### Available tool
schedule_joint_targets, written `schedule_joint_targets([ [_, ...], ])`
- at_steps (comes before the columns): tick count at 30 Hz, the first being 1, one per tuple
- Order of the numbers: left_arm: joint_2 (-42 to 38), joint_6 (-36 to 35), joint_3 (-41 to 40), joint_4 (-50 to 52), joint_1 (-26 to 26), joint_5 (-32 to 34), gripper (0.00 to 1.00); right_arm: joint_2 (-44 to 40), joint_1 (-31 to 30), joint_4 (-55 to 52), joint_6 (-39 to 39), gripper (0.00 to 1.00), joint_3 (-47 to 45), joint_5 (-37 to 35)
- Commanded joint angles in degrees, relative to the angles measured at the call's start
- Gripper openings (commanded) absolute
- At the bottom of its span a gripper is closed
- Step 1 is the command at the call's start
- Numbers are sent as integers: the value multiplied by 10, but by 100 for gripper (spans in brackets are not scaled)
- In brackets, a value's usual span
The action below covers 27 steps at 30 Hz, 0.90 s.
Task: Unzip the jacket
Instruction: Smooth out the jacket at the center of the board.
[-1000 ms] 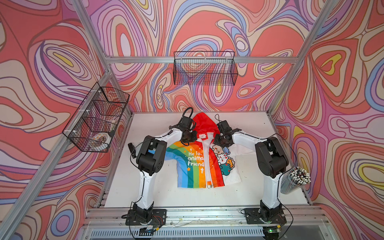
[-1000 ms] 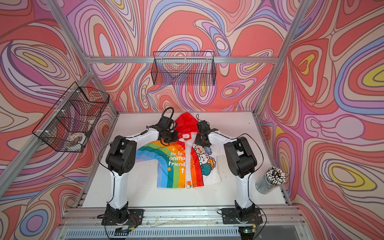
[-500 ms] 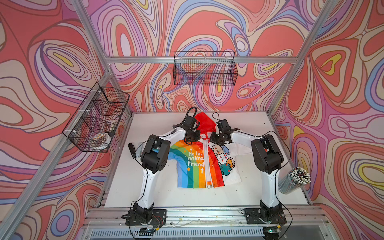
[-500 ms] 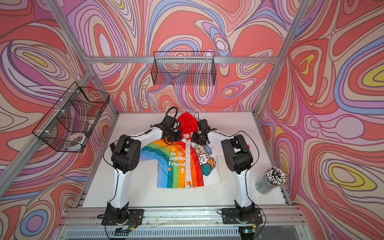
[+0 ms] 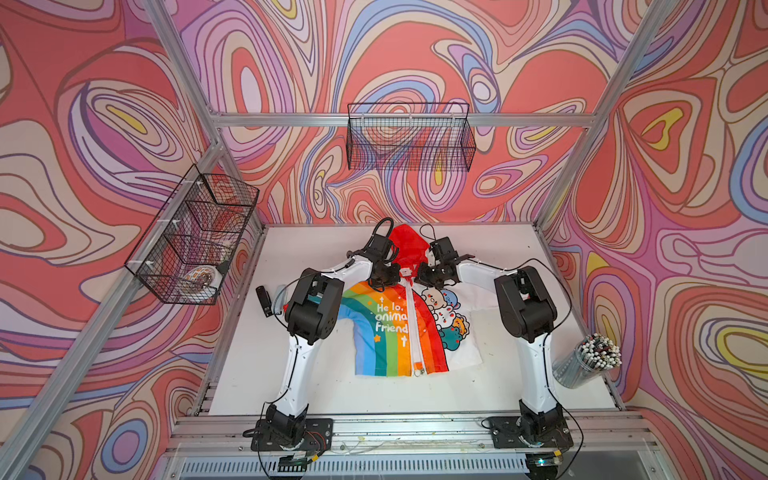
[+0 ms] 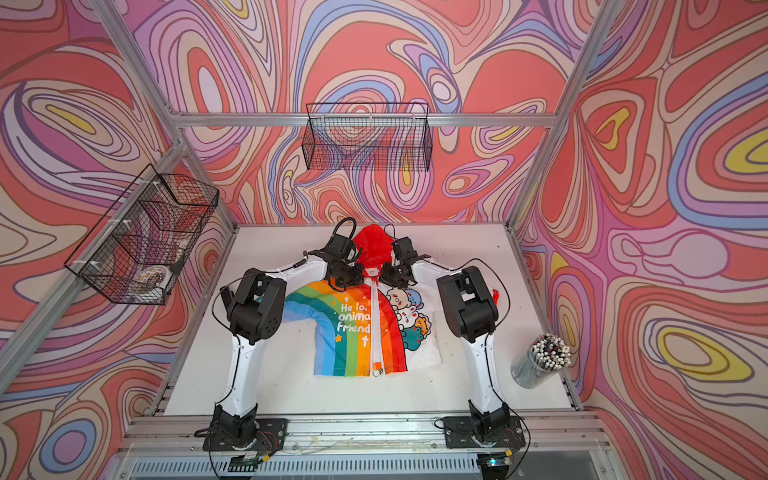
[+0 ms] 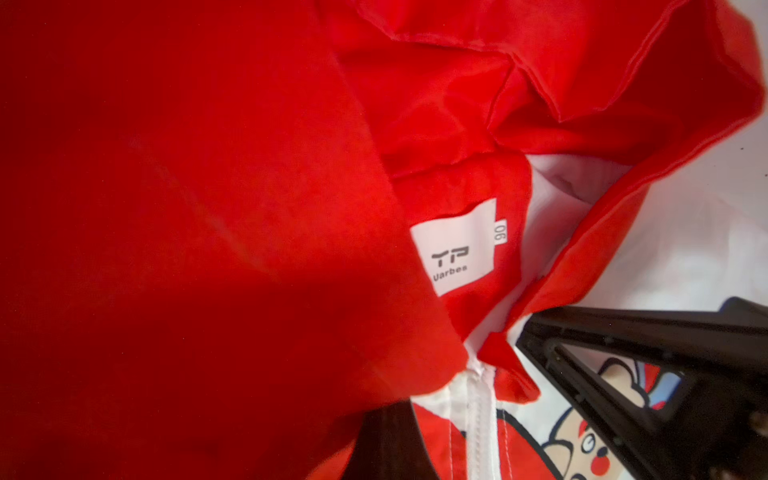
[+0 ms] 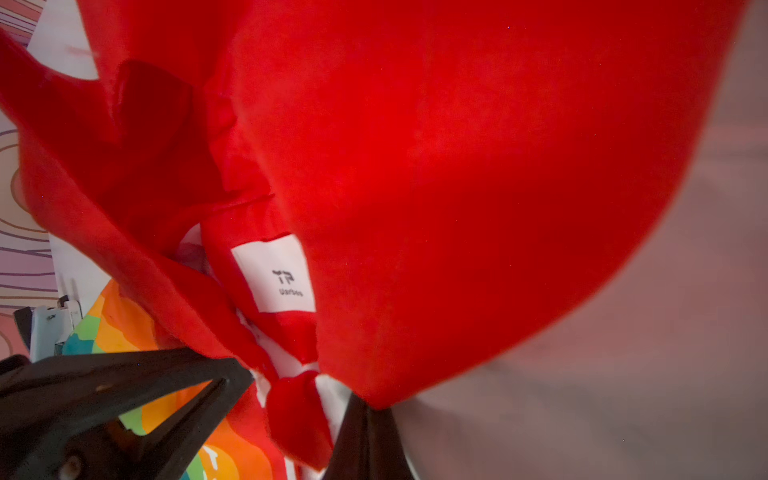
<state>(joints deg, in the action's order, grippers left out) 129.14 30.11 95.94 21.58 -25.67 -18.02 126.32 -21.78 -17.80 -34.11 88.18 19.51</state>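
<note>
— What do the swirl-patterned walls (image 5: 124,124) enclose?
— A white surface (image 5: 291,374); the thin rainbow-and-white jacket with red hood (image 5: 390,332) lies flat at its middle.
— The claws?
— Left claw (image 5: 381,284) and right claw (image 5: 424,276) clench its collar, flanking the white zipper (image 5: 412,332); red fabric hides their tips in both wrist views.

The jacket (image 5: 386,345) lies flat, front up, red hood (image 5: 409,245) rearward, rainbow and cartoon halves meeting along its white zipper (image 5: 412,328).

A robotics lab test cell: an aluminium frame (image 5: 399,120) carrying wire baskets (image 5: 409,141) boxes in a white surface (image 5: 316,253) between swirl-printed backdrop walls (image 5: 415,50), and a left arm (image 5: 299,374) and right arm (image 5: 536,374) are bolted to the front rail (image 5: 415,432).
</note>
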Motion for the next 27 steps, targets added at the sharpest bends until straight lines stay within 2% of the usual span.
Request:
schedule_joint_targets([
  [1, -5, 1, 8, 28, -2, -5, 0, -24, 0, -15, 22, 0, -10, -18],
  [4, -46, -5, 9, 32, -1, -9, 2, -77, 0, -11, 41, 0, -26, -50],
  [6, -81, -10, 7, 32, -1, -12, 7, -118, 0, -10, 53, 5, -41, -82],
  [11, -179, -22, -29, 22, 0, -7, 26, -230, 1, 10, 77, 20, -115, -158],
  [15, -253, -33, -97, 1, 2, 5, 42, -326, 0, 45, 89, 30, -197, -210],
  [17, -307, -41, -154, -24, 5, 26, 55, -374, 2, 71, 95, 40, -242, -246],
  [19, -368, -50, -225, -58, 8, 61, 66, -410, 1, 90, 101, 45, -278, -283],
  [22, -466, -64, -350, -142, 18, 115, 78, -461, 3, 117, 110, 61, -325, -339],
  [25, -569, -66, -470, -208, 30, 201, 95, -495, 4, 146, 120, 73, -365, -399],
  [27, -627, -57, -542, -236, 45, 260, 100, -511, 6, 159, 115, 84, -386, -446],
])
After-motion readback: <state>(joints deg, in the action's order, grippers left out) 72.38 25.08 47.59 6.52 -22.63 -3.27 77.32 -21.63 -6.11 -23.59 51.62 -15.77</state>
